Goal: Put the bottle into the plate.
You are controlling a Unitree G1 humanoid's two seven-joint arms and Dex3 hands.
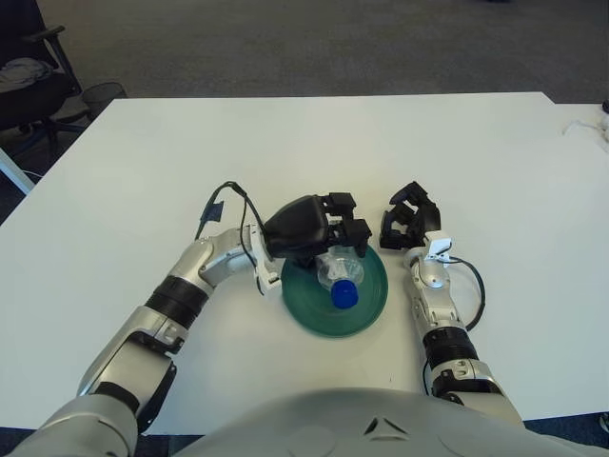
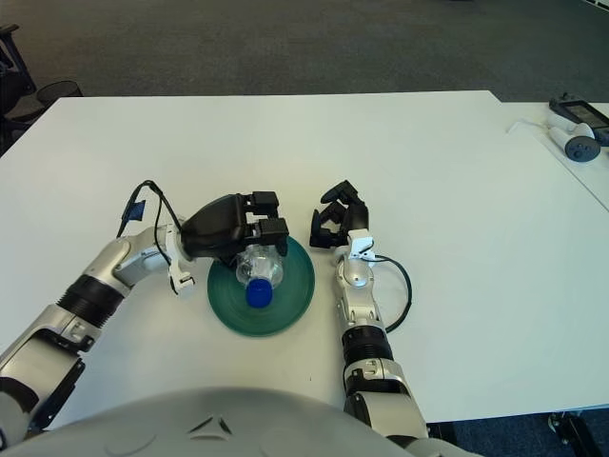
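Because the bottle [image 1: 339, 276] has to end inside the plate [image 1: 366, 314], we hold it from above with our left hand [image 1: 309, 227], black fingers [image 1: 347, 227] curled over its clear body so it cannot roll off the rim. Under those fingers the bottle lies tilted, its blue cap [image 1: 344, 294] pointing toward us and sitting over the middle of the green plate, while its far end is hidden beneath the palm. Whether the bottle already rests on the plate or hangs just above it, we cannot tell. Our judgement is that the placing is nearly done and only the release remains. Our right hand [image 1: 407, 222] shows just beside the plate, on the side the left fingers point to, its own fingers curled loosely and holding nothing
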